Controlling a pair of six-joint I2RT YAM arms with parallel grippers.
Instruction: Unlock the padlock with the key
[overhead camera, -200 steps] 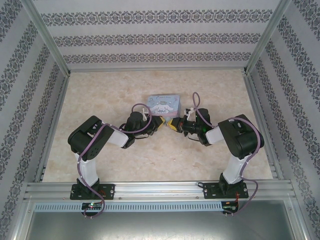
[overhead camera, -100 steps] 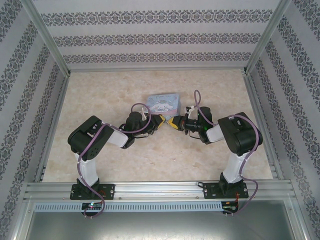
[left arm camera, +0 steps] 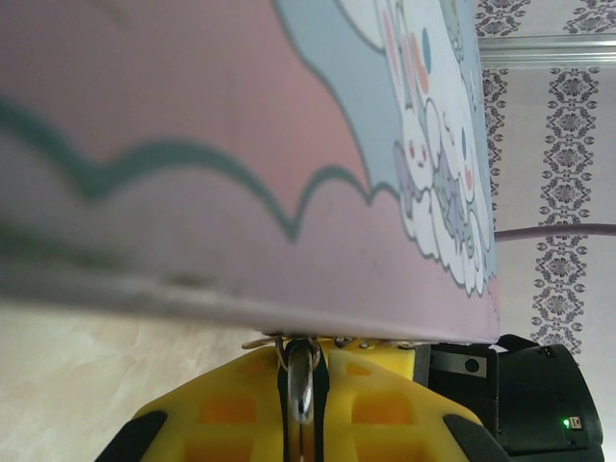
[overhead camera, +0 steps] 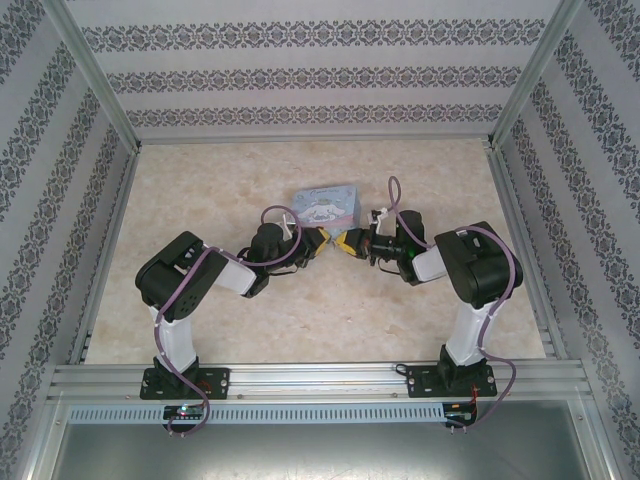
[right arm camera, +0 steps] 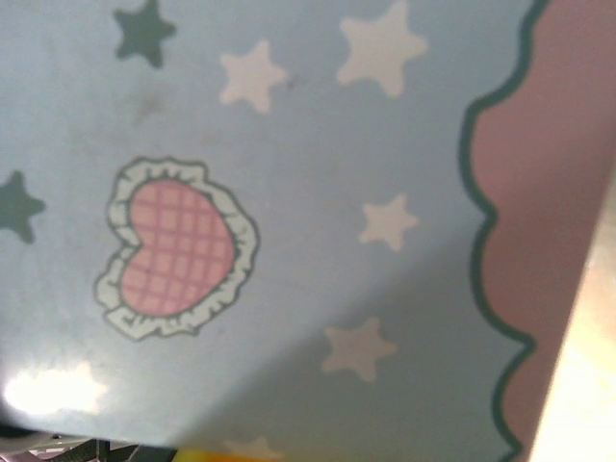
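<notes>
The left gripper [overhead camera: 316,243] is squeezed tight on a thin silver loop, maybe the padlock [left arm camera: 301,380], at 6 o'clock of the tin [overhead camera: 328,205]. The right gripper [overhead camera: 347,243], on the same side, is closed too; I cannot tell what it holds.

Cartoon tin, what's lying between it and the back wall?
Nothing; the top view shows bare tabletop from the tin to the wall.

No legible text, brand, number or sign in any view. The tin [overhead camera: 327,206] carries printed pictures only: cartoon dog [left arm camera: 438,164], stars [right arm camera: 381,38], checked heart [right arm camera: 176,248]. Faint marks along the lid's far edge are too small to read.
</notes>
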